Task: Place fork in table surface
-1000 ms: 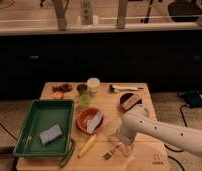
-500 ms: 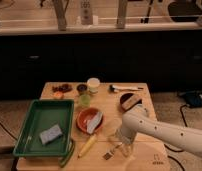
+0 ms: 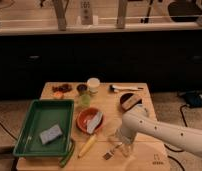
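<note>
The fork, a small slim utensil with a dark pronged end, is low at the front of the pale wooden table surface, just right of the long yellow stick. My white arm reaches in from the right, and my gripper hangs right over the fork's handle end, close to the tabletop. Whether the fork rests on the wood or is held slightly above it cannot be made out.
A green tray with a grey sponge fills the left side. A red bowl stands mid-table. A white cup, a green cup, a white-handled utensil and a dark bowl stand further back.
</note>
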